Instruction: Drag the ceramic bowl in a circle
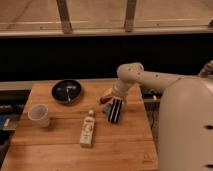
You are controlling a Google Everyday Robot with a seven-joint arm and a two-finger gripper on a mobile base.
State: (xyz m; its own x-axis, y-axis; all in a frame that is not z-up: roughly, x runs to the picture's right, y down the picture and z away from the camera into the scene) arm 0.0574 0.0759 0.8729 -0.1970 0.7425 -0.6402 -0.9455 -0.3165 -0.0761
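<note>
Progress: drag apparently not started, or at least not in hand. Gripper (114, 119) hangs over surface (125, 145) right of centre, well apart from ceramic bowl (66, 92), no contact. Gripper open or closed: cannot tell.

Ceramic bowl upright near far-left corner.

Left, by judgement: reach bowl, engage it, drag full circle.

Containers:
- Bowl: pale glints inside; contents or reflections unclear.
- Plastic cup (39, 115): near left edge, looks empty.
- Bottle (88, 129): lying on side, mid-surface.
</note>
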